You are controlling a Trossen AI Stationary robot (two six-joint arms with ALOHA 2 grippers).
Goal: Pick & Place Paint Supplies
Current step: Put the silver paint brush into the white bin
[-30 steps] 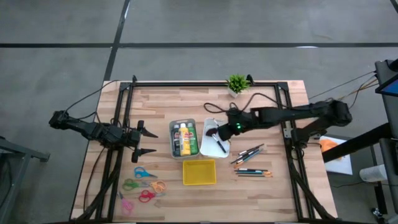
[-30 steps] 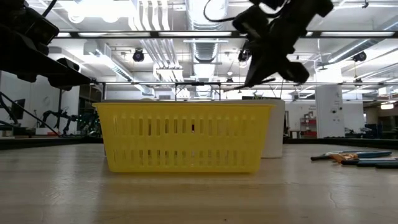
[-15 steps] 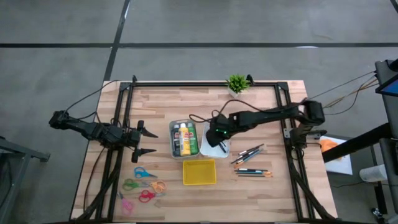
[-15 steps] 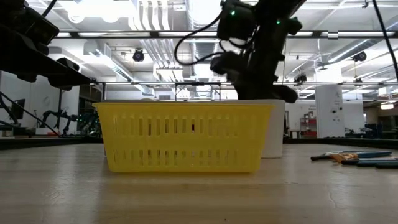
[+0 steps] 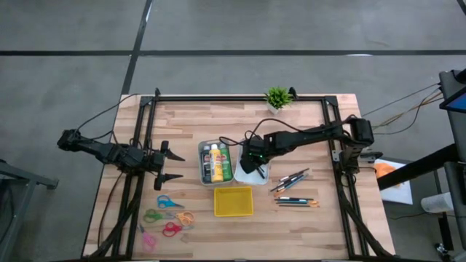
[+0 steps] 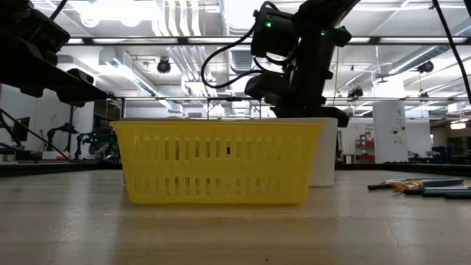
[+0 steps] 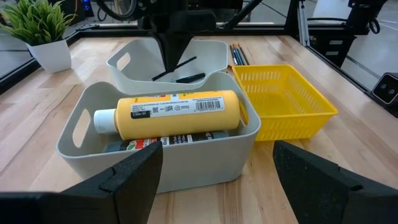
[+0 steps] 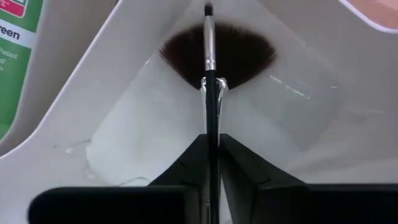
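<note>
The right gripper (image 5: 250, 161) reaches down into the white plastic bin (image 5: 263, 173), fingers pinching a thin dark-handled brush (image 8: 210, 74). The left gripper (image 5: 173, 166) hovers level, fingers spread, at the wooden desk's (image 5: 306, 218) left side.

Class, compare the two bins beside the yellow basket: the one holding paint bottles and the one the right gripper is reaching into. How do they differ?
The grey bin holds paint bottles lying flat; the white bin holds thin brushes. The right gripper is down inside the white bin with a brush between its fingers; nothing reaches into the grey bin. Both are rounded tubs with cut-out handles, standing side by side.
</note>
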